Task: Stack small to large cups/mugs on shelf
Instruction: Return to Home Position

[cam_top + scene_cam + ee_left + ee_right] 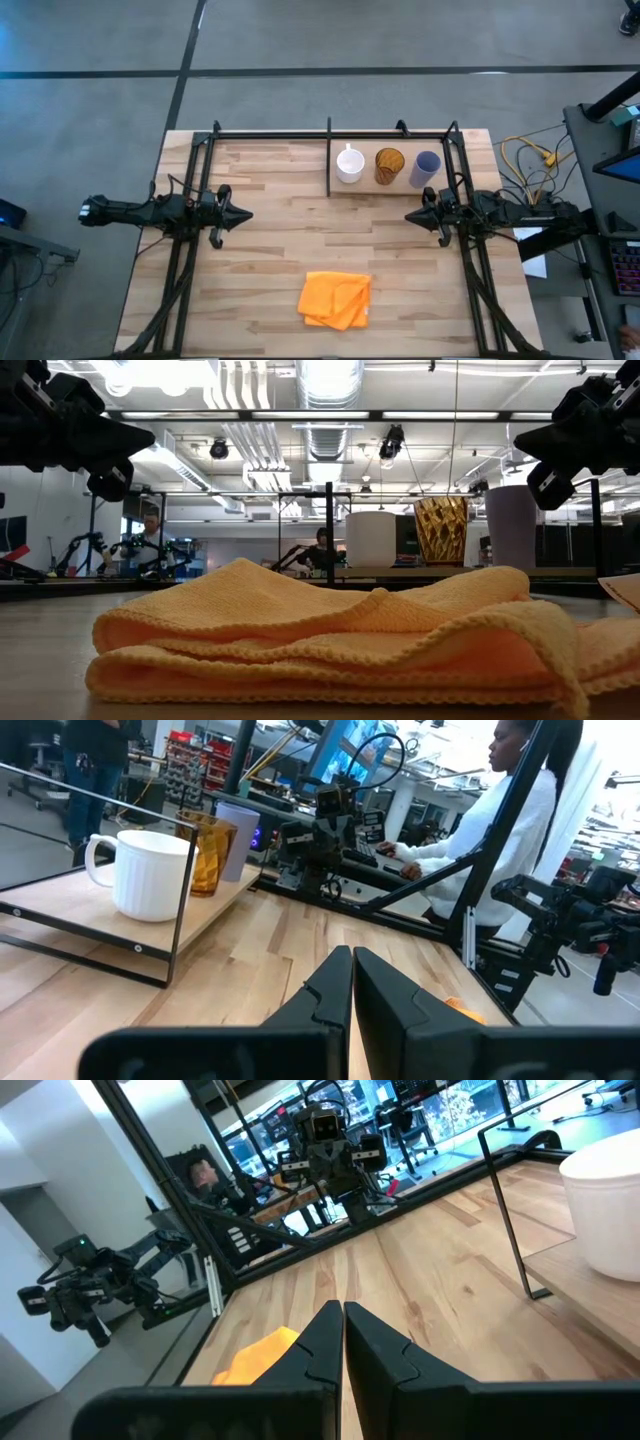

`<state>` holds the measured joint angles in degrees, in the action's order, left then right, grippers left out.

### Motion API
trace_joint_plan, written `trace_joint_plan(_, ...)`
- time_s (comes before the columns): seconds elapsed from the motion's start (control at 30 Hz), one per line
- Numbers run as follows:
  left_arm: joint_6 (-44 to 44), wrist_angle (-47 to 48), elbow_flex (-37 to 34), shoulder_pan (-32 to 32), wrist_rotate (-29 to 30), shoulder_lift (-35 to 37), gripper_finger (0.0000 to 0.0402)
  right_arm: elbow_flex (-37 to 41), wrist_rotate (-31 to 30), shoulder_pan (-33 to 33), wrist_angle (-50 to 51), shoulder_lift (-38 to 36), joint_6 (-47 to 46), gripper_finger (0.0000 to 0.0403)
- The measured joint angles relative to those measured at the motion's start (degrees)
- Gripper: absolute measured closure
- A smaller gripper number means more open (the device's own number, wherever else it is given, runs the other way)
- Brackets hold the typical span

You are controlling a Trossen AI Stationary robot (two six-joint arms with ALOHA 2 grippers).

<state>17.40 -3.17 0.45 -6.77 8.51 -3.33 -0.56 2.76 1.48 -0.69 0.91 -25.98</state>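
Three vessels stand upright in a row on the raised wood shelf (395, 188) at the table's far right: a white mug (349, 164) with a handle, an amber cup (389, 165), and a lavender tumbler (425, 168). A thin black divider (328, 157) stands at the shelf's left end. My left gripper (246, 214) is shut and empty above the table's left part. My right gripper (409, 216) is shut and empty, just on the near side of the shelf. The mug (150, 872), cup (212, 853) and tumbler (237, 838) also show in the left wrist view.
A folded orange cloth (336, 299) lies on the tabletop near its front edge, between the arms. A black frame (330, 134) runs along the table's far edge and sides. Cables (530, 160) lie off the table's right side. A person (500, 810) sits beyond the table.
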Motion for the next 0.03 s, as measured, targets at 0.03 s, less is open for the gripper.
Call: trace_joint_plan(0.03,-0.02,0.01,0.0,-0.01,0.0,0.0,0.0402,0.0,-0.02,0.02,-0.02,0.0,0.0,0.0394)
